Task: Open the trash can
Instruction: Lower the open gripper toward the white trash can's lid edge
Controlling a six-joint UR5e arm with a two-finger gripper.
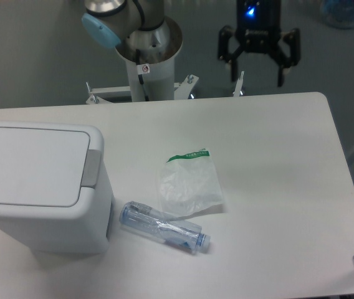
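Nearest the camera lies a crushed clear plastic bottle (164, 228), just beside the large white boxy plastic trash can (40, 187) at the table's left edge; its flat rectangular lid (30, 165) is shut, so nothing inside can be seen; the grey push tab (91, 168) sits on the rim's right side. Behind the bottle rests a clear plastic bag with a green strip (189, 184) (touching it, apparently). Farthest, the black two-finger gripper (259, 65) hangs beyond the white table (277, 187), fingers spread, holding nothing; it should probably cross over the litter and press squarely down on the tab.
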